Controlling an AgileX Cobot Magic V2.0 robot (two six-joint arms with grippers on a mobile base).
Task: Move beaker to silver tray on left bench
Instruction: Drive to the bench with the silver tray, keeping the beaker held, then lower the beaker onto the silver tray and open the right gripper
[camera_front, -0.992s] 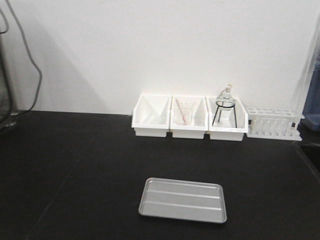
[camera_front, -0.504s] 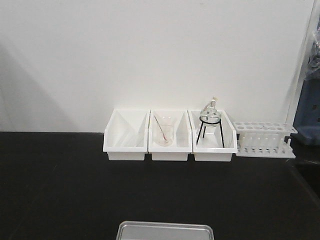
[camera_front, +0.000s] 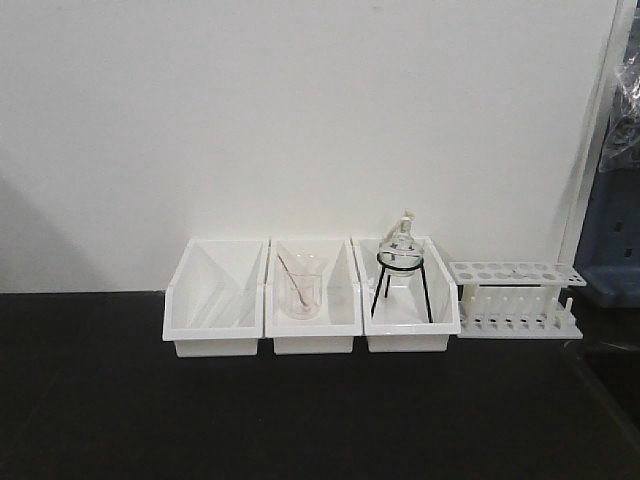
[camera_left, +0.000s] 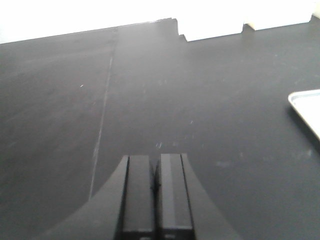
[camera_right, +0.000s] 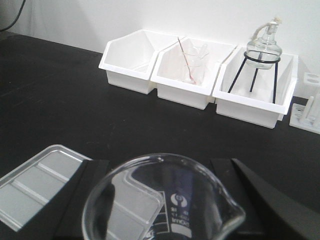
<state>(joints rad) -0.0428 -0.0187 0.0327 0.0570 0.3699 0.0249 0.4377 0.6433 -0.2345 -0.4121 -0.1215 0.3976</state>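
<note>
The beaker (camera_right: 165, 205), clear and empty with white print on its side, sits between the two black fingers of my right gripper (camera_right: 160, 167), which is shut on it. It hangs above the black top of the left bench (camera_right: 65, 95). The silver tray (camera_right: 32, 185) lies flat on the bench at the lower left of the right wrist view, and part of it shows through the glass. My left gripper (camera_left: 155, 167) is shut with nothing in it, low over the bench (camera_left: 150, 85). A corner of the tray (camera_left: 309, 106) shows to its right. The front view shows neither gripper nor tray.
Three white bins (camera_front: 215, 300) stand in a row against the white wall. The middle one holds a beaker with a thin rod (camera_front: 300, 292), the right one a flask on a black tripod (camera_front: 402, 262). A white test-tube rack (camera_front: 515, 298) stands to their right.
In the front view the bins and rack have slid left and down. The silver tray has dropped out of the bottom of the picture. The wall fills more of the view.
</note>
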